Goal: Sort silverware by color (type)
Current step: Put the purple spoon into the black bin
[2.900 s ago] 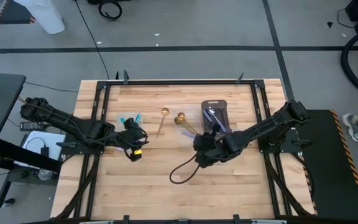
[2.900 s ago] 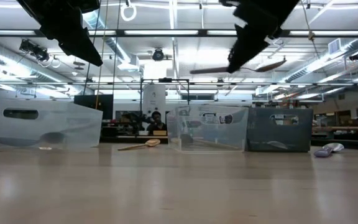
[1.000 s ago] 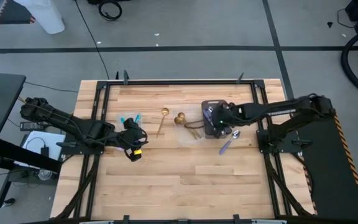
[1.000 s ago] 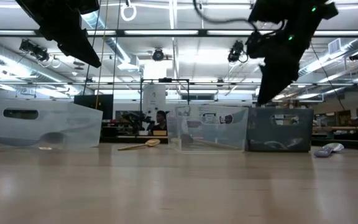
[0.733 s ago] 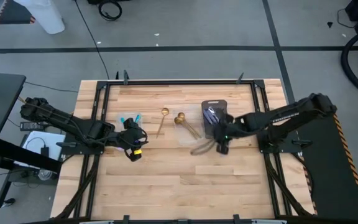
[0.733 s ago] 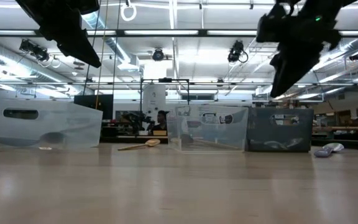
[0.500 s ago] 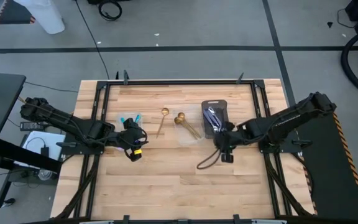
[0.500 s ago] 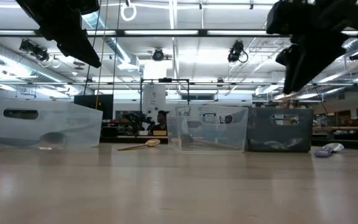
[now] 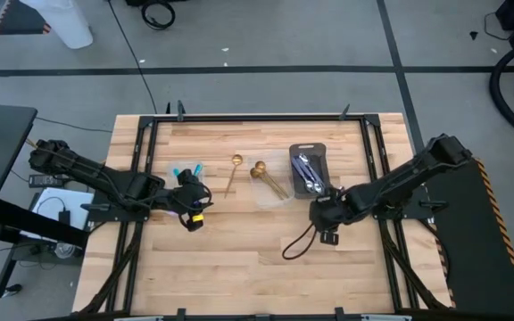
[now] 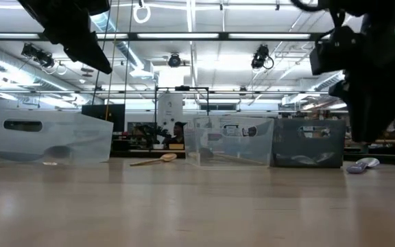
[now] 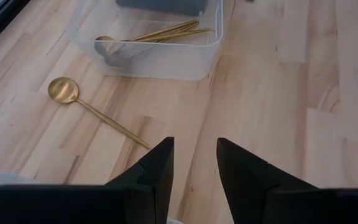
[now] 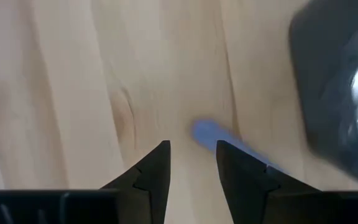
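Seen from above, a wooden surface (image 9: 239, 259) holds sorted silverware: silver pieces in a dark tray (image 9: 308, 171), gold spoons (image 9: 269, 179) in a clear container, one gold spoon (image 9: 233, 171) loose beside it. Right gripper (image 9: 327, 237), jaws open and empty, hovers near the tray above a blue spoon (image 12: 213, 135). Left gripper (image 9: 196, 221) waits open at left.

A shiny gold round-bowled metal spoon (image 11: 93, 109) lies on the pale, striped-grain wooden tabletop (image 11: 272, 118) ahead of the left arm's black jaws. More gold utensils (image 11: 160, 32) show through a clear plastic container (image 11: 211, 53). Just ahead of the right arm's black jaws lies a blue-purple spoon (image 12: 219, 138), beside a dark grey rectangular tray (image 12: 328, 81) holding silver pieces (image 9: 308, 172).
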You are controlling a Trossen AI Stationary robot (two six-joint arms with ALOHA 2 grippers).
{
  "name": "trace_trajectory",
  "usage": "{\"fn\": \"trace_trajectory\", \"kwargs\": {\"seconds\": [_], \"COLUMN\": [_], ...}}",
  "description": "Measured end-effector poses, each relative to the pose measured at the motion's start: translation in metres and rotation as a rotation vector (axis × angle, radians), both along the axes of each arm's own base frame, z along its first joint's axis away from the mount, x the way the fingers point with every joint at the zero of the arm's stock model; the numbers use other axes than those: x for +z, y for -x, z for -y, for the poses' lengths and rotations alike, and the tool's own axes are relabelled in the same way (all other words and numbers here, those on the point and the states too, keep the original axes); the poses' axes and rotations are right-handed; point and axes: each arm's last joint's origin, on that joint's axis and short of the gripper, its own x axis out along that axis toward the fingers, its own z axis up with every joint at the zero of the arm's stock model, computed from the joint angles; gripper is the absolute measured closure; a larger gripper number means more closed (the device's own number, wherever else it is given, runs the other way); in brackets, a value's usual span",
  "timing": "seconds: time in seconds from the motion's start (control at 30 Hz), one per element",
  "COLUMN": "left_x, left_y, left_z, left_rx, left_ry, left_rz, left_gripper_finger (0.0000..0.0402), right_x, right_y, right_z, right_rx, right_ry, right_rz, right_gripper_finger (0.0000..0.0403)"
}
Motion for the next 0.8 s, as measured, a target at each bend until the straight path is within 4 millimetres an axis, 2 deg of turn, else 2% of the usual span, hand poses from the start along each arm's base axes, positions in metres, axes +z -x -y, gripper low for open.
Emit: {"fn": "trace_trajectory", "kwargs": {"seconds": [0.13,0.37,0.8], "left_x": [0.001,0.001,0.002], "left_y": [-0.001,-0.001,-0.002], "left_z": [0.0,0.0,0.001], "left_rx": [0.009,0.009,0.009], "left_ry": [0.015,0.018,0.019], "left_rz": [0.015,0.024,0.027], "left_gripper_finger": [0.0271,0.0271,0.0271], "right_x": [-0.006,-0.007,-0.003], "right_y": [-0.003,-0.01,0.005], "right_z": [-0.002,-0.001,0.0], "right_rx": [-0.008,0.002,0.028], "right_ry": [0.024,0.023,0.097], "right_rz": [-0.095,-0.136,-0.254], "right_gripper_finger": [0.0268,0.0269,0.0275]}}
